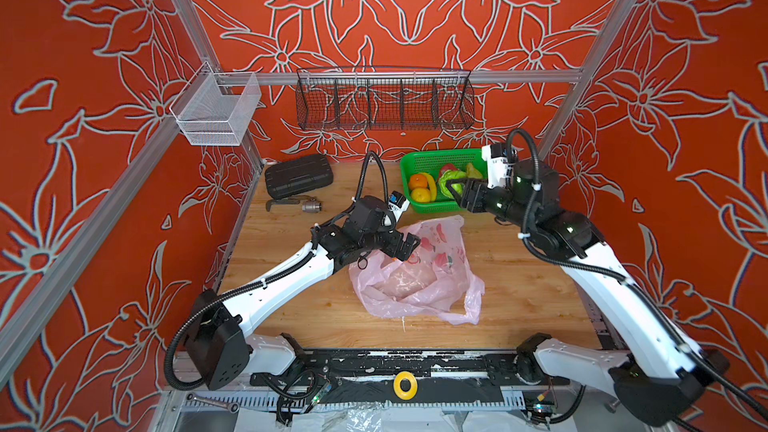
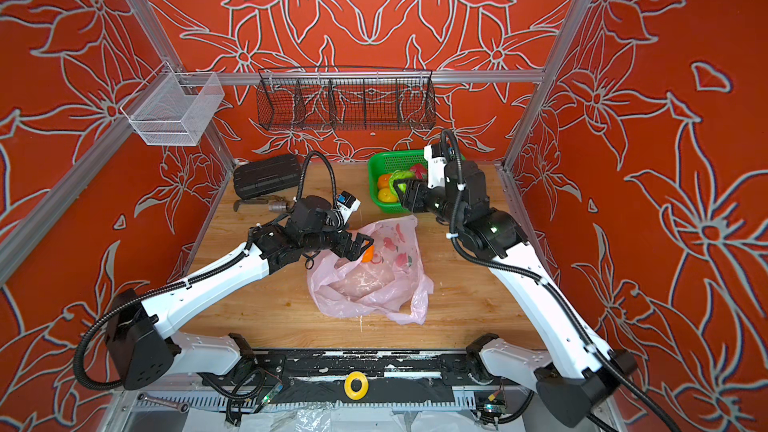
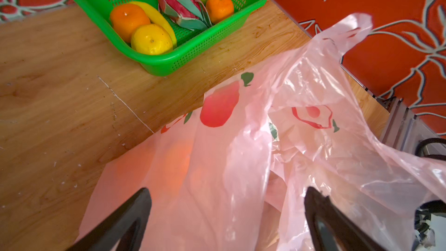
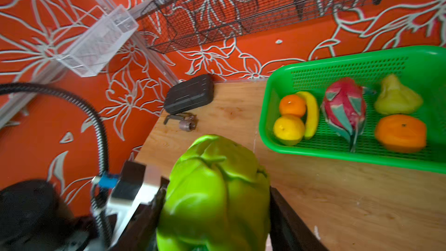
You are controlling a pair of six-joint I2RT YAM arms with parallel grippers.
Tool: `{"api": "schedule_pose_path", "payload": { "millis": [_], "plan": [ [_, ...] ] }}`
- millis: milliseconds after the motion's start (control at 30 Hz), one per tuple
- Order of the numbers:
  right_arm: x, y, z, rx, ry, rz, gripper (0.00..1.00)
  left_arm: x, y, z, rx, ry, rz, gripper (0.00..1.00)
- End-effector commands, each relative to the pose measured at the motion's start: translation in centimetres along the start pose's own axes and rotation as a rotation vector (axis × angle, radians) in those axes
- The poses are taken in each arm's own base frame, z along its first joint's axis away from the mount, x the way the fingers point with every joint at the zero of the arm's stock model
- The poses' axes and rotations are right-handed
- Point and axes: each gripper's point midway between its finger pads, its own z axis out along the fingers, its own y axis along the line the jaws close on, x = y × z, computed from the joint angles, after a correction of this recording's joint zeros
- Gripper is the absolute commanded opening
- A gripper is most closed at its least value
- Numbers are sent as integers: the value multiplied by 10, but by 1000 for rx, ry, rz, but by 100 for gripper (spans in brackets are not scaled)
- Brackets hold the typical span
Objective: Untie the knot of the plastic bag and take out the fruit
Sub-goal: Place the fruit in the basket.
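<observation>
1. In both top views, your thin translucent pale pink plastic bag (image 1: 419,284) (image 2: 374,284) with red fruit prints lies slack on the wooden table (image 1: 291,305). Its long axis runs from the table's front edge back towards the green mesh plastic basket (image 1: 432,160), and one loop handle points at that basket
2. In a top view, your left gripper (image 2: 360,245) hangs over the bag's far-left part, fingers spread and gripping nothing. A round orange (image 2: 368,256) sits right at the fingertips
3. In a top view, your right gripper (image 1: 454,191) is clamped on the bumpy green fruit (image 1: 451,178), held by the basket's near side and well apart from the bag
4. In the left wrist view, the two black fingers (image 3: 125,220) stand wide apart, with the bag's film (image 3: 241,165) spread between and beyond them. The orange (image 3: 178,162) glows through the film just ahead of the tips
5. In the right wrist view, the fingers (image 4: 287,218) press both flanks of the green fruit (image 4: 217,189). Its long axis runs along them and its lumpy end points out past the tips. Beyond it, the basket (image 4: 350,159) holds oranges (image 4: 400,133), a pink-red dragon fruit (image 4: 345,109), a green pear (image 4: 395,100) and a yellow banana (image 4: 311,114)
</observation>
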Motion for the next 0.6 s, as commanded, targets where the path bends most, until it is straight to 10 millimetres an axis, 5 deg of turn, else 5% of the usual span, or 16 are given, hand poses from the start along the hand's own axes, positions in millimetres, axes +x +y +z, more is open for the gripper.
{"api": "schedule_pose_path", "payload": {
  "millis": [0, 267, 567],
  "plan": [
    [-19, -28, 20, 72, 3, -39, 49, -5, 0, 3, 17, 3, -22, 97],
    [-33, -112, 88, 196, 94, 22, 48, 8, 10, 19, 23, 69, -50, 88],
    [-8, -204, 163, 308, 245, 101, 48, 30, 28, 39, 19, 176, -147, 54]
  ]
}}
